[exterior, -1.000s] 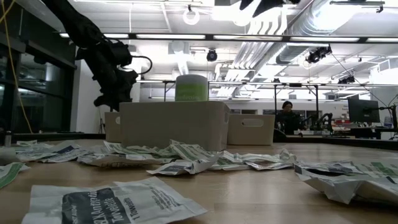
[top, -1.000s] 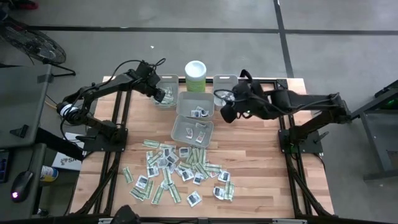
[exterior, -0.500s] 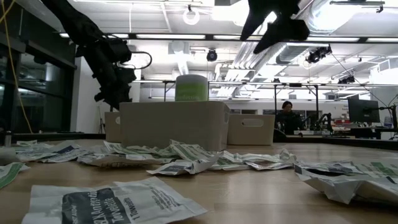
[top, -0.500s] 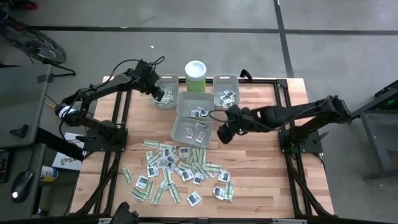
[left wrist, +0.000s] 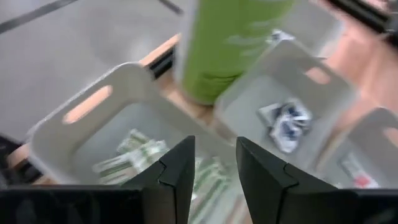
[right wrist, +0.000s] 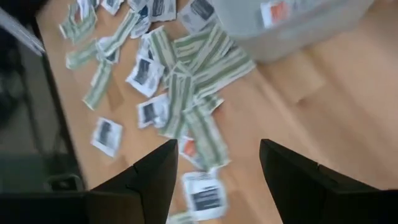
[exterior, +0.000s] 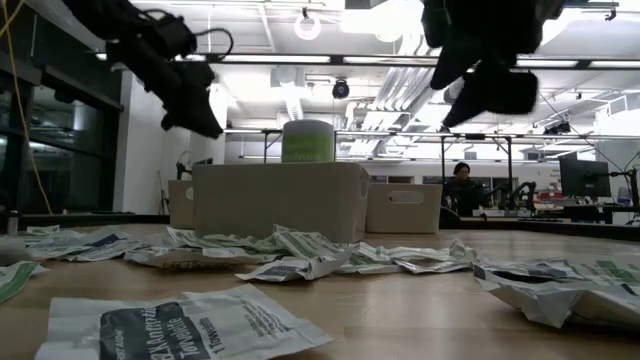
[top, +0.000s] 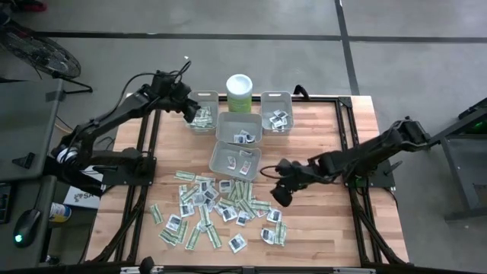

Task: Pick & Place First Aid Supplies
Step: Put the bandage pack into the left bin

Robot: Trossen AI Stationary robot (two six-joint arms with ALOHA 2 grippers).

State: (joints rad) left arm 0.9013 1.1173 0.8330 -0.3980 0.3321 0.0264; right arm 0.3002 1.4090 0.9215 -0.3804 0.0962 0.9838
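The first aid supplies (top: pixel 217 205), green-white strips and small white squares, lie scattered flat on the near half of the wooden table (top: pixel 327 228). More of them lie inside the grey bins. My left gripper (top: pixel 187 106) hangs open and empty above the far-left bin (top: pixel 202 118), whose green strips (left wrist: pixel 134 155) show in the left wrist view past the fingers (left wrist: pixel 214 165). My right gripper (top: pixel 280 195) hovers open and empty over the pile's right part (right wrist: pixel 174 93), tilted downward, with its fingers (right wrist: pixel 217 171) partly spread.
A tall green white-lidded canister (top: pixel 239 93) stands at the far edge between the bins. A middle bin (top: pixel 238 129), a far-right bin (top: pixel 276 114) and a nearer bin (top: pixel 235 160) hold a few packets. Bare wood lies right of the pile.
My left gripper has risen out of the far-left bin and drawn back a little toward the far left corner. My right gripper has swung from above the far-right bin toward the near edge and come down over the pile's right part, tipping further downward.
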